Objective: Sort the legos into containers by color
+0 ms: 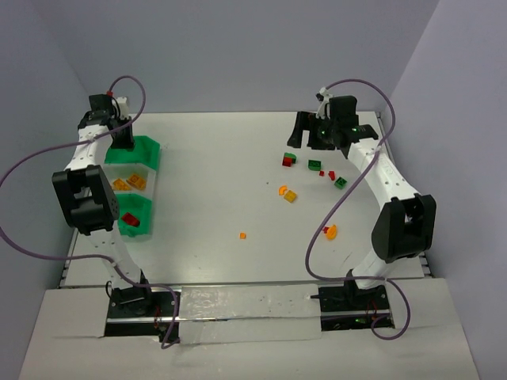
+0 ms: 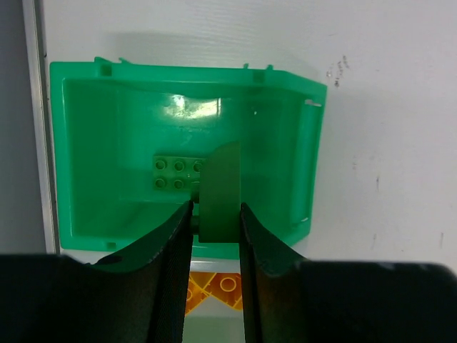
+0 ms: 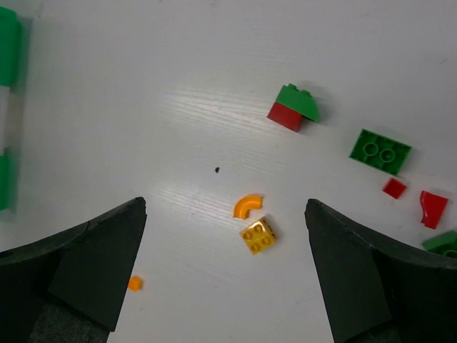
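My left gripper is shut on a green lego and hangs over the far green container, where a flat green brick lies. From above, that gripper is over the far bin. The whitish middle bin holds orange bricks, and the near green bin holds red ones. My right gripper is open and empty above an orange curved piece and a yellow square brick.
Loose legos lie at the right: a green-on-red pair, a green brick, two red bits, a tiny orange piece and an orange one by the right arm. The left arm's cable loops beside the bins.
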Available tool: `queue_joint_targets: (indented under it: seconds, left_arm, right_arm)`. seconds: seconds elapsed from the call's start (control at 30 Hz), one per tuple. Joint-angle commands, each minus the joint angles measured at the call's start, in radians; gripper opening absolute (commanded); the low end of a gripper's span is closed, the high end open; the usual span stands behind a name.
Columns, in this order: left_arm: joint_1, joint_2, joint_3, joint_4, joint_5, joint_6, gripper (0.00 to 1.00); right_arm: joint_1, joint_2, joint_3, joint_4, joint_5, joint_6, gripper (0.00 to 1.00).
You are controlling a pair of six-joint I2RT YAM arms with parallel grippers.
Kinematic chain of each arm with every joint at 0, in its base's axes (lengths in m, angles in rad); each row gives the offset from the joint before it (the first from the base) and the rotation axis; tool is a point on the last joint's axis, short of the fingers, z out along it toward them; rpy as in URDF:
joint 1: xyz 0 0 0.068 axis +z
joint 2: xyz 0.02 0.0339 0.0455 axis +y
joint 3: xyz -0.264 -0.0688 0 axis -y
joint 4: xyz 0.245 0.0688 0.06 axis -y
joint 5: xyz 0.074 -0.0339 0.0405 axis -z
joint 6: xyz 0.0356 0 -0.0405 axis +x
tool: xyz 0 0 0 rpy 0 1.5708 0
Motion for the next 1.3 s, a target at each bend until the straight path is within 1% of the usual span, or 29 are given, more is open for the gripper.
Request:
queue_joint_targets:
  seconds: [0.0, 0.07, 0.13, 0.23, 0.33, 0.4, 0.43, 0.6, 0.7, 0.8, 0.93, 0.97, 1.07, 1.27]
  left_arm:
    - [0.011, 0.012, 0.036, 0.003, -0.043, -0.006, 0.26]
    - [0.014, 0.025, 0.045, -0.006, -0.047, -0.008, 0.35]
    - [0.013, 0.031, 0.047, -0.01, -0.048, -0.008, 0.49]
    - [0.014, 0.031, 0.049, -0.014, -0.047, -0.009, 0.59]
    - [0.015, 0.025, 0.052, -0.018, -0.044, -0.015, 0.67]
    - [0.016, 0.022, 0.051, -0.021, -0.037, -0.018, 0.77]
    - [0.015, 0.019, 0.052, -0.025, -0.031, -0.019, 0.8]
    - [0.014, -0.024, 0.032, -0.024, 0.031, -0.008, 0.82]
    - [0.016, -0.054, 0.012, -0.025, 0.092, 0.0, 0.82]
    - [0.016, -0.083, -0.004, -0.042, 0.178, 0.032, 0.84]
    - [0.014, -0.133, -0.039, -0.047, 0.331, 0.086, 0.86]
    - [0.015, -0.156, -0.054, -0.047, 0.389, 0.097, 0.86]
    - [0.014, -0.189, -0.073, -0.05, 0.478, 0.111, 0.86]
    - [0.015, -0.21, -0.08, -0.078, 0.533, 0.099, 0.86]
  right_arm:
    - [-0.003, 0.036, 0.029, -0.028, 0.096, -0.111, 0.98]
    - [-0.002, 0.075, 0.077, -0.051, 0.132, -0.144, 0.97]
    - [-0.001, 0.148, 0.133, -0.085, 0.177, -0.177, 0.94]
    - [0.007, 0.228, 0.183, -0.116, 0.234, -0.203, 0.92]
    - [0.014, 0.278, 0.23, -0.112, 0.276, -0.203, 0.92]
    - [0.03, 0.332, 0.264, -0.114, 0.285, -0.203, 0.91]
    - [0.038, 0.355, 0.284, -0.114, 0.284, -0.204, 0.91]
    - [0.069, 0.433, 0.344, -0.118, 0.26, -0.27, 0.91]
    - [0.087, 0.464, 0.361, -0.109, 0.243, -0.312, 0.93]
    - [0.099, 0.501, 0.382, -0.107, 0.23, -0.378, 0.99]
    - [0.1, 0.532, 0.394, -0.09, 0.218, -0.503, 1.0]
    - [0.1, 0.542, 0.394, -0.088, 0.214, -0.538, 1.0]
    - [0.099, 0.57, 0.4, -0.089, 0.195, -0.637, 1.0]
    - [0.099, 0.63, 0.456, -0.131, 0.126, -0.709, 0.99]
